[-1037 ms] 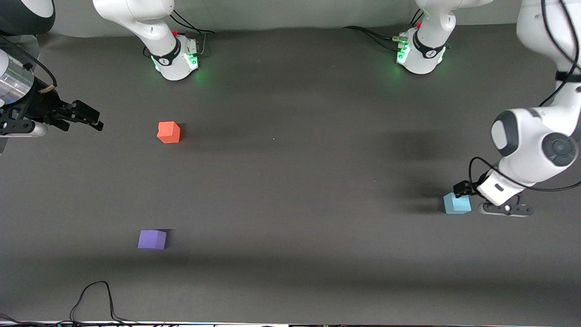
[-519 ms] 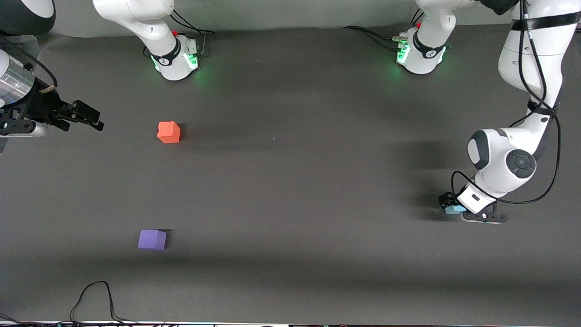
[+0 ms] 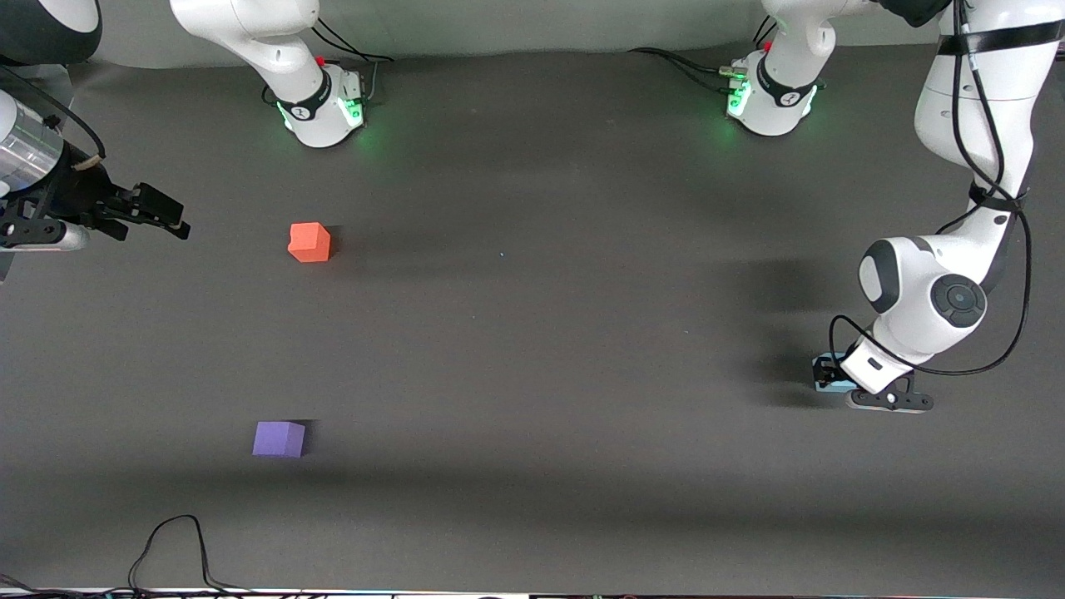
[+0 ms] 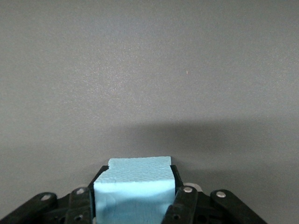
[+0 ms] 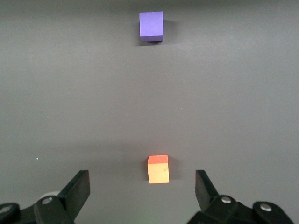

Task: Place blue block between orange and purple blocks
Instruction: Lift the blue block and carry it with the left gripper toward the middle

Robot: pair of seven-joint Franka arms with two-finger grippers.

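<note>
At the left arm's end of the counter (image 3: 532, 349), the left gripper (image 3: 832, 376) has its fingers (image 4: 183, 205) clamped on the blue block (image 4: 133, 189), well apart from the orange block (image 3: 309, 242) and purple block (image 3: 279, 439), while the right gripper (image 3: 154, 212) waits with fingers spread wide.

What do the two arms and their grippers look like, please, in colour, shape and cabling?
Both arms are glossy white with rounded joints, dark joint caps and black bands; their bases glow green. Black cables run down the left arm. The left gripper and right gripper are black, with silver screws on their linkages.
</note>
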